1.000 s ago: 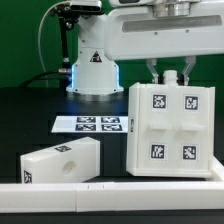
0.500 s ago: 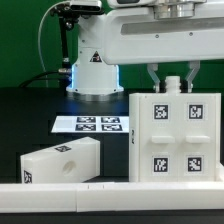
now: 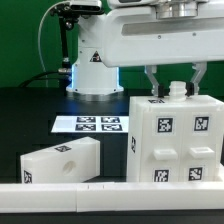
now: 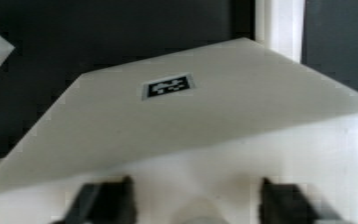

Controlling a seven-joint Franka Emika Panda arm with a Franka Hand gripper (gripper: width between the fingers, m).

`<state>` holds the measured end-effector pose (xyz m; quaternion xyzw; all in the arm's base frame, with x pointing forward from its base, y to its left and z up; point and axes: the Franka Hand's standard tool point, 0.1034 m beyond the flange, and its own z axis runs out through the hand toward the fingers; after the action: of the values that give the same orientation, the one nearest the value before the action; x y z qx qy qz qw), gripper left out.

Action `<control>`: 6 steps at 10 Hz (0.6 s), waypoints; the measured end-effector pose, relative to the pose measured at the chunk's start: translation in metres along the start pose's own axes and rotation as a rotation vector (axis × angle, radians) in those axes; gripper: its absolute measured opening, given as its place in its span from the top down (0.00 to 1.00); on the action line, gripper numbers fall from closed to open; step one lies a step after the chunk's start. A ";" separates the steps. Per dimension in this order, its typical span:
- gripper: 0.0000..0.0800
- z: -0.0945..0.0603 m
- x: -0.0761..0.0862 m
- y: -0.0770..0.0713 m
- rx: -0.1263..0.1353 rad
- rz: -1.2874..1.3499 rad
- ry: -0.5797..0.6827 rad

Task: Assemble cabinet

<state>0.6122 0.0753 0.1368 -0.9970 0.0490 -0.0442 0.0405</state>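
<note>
In the exterior view, the large cabinet box (image 3: 170, 140) fills the 3 to 5 o'clock part of the scene, tipped so that its top edge slopes. Its front face shows 4 square tags (image 3: 160, 126). The claw (image 3: 173, 80) sits right above it at about 1 o'clock. Its 2 fingers (image 3: 150, 80) reach down on either side of the white neck on top of the box. A smaller cabinet block (image 3: 60, 160) with a round hole lies apart on the dark tabletop (image 3: 30, 120) at 8 o'clock. The marker board (image 3: 98, 124) lies flat between this block and the robot base (image 3: 92, 65), which stands at 11 o'clock. A long white rail (image 3: 60, 195) runs across at 6 o'clock and hides the box's lower edge. In the wrist view, the cabinet box (image 4: 194, 130) slopes away from the claw (image 4: 194, 197). It carries 1 tag (image 4: 167, 86), and white plastic fills the gap between the dark fingers (image 4: 105, 195).
</note>
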 end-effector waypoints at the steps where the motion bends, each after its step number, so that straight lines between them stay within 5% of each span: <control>1: 0.32 -0.001 0.001 0.000 0.000 0.000 0.002; 2: 0.32 -0.001 0.001 0.000 0.001 0.000 0.003; 3: 0.09 -0.003 0.000 -0.001 0.001 0.001 -0.002; 4: 0.03 -0.016 -0.005 -0.001 0.005 0.012 -0.026; 6: 0.01 -0.041 -0.018 0.018 0.008 0.037 -0.029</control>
<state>0.5889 0.0566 0.1741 -0.9963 0.0664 -0.0291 0.0462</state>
